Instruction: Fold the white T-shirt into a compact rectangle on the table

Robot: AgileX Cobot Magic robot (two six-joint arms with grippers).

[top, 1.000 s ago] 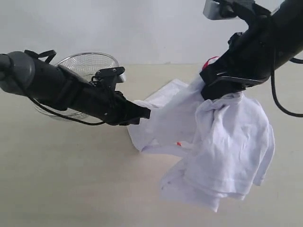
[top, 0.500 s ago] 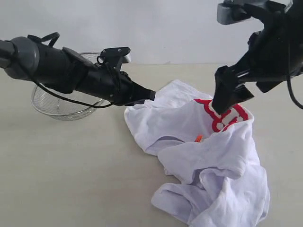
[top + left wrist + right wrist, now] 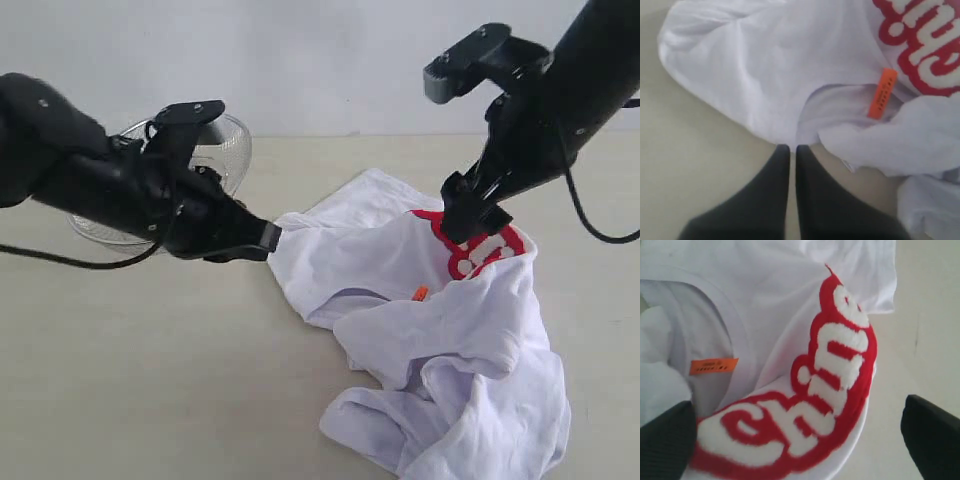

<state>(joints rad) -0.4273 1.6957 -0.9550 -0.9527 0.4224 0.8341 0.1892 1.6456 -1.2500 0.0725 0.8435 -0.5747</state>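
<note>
Pale beige tabletop (image 3: 150,380) fills the scene below a plain white wall (image 3: 320,60). On its right half lies the white T-shirt (image 3: 450,330), crumpled and unfolded, bunched toward the near right. Its red-and-white lettering (image 3: 485,250) faces up on the far right part, and the orange neck tag (image 3: 420,293) shows inside the collar near the middle. The left end effector (image 3: 270,237) is closed, raised above the tabletop near the shirt's left edge. The right end effector (image 3: 472,222) hangs wide open just above the lettering, holding nothing. A round wire-mesh basket (image 3: 225,150) sits at the far left, partly hidden behind the left arm.
</note>
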